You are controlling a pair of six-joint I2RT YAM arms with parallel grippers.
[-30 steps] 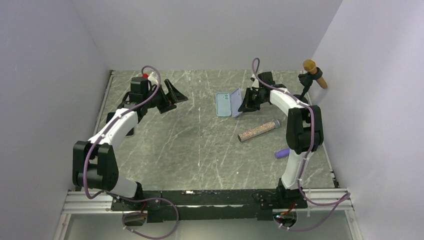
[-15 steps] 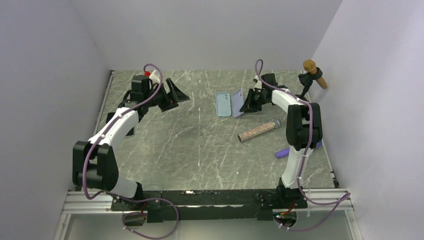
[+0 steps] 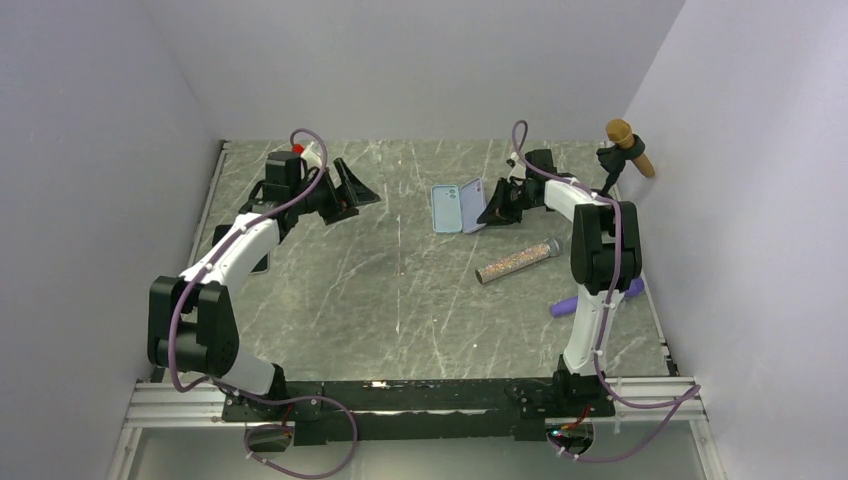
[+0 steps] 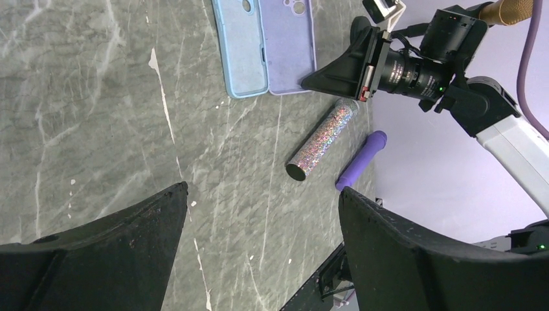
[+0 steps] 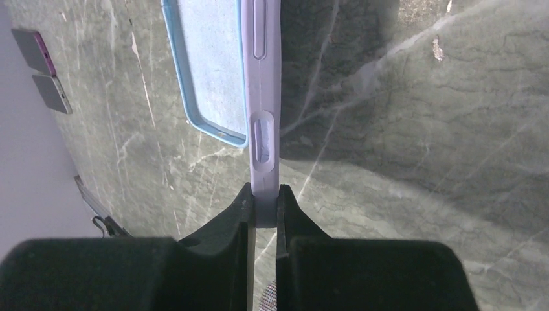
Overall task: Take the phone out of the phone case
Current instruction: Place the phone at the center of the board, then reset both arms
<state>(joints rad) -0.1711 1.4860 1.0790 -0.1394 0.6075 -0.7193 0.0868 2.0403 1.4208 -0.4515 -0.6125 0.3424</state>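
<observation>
A gentle release matters most now. The right gripper (image 5: 262,194) has its fingers pinched tight on one end of the lavender phone case (image 5: 260,97), which stands tipped up on its long side just beside a light-blue case (image 5: 207,58) lying flat on the tabletop (image 5: 421,129). No phone sits inside. The left gripper (image 4: 263,189) hovers well apart, fingers spread wide and empty. The right should probably lay the case down now and let go.
</observation>
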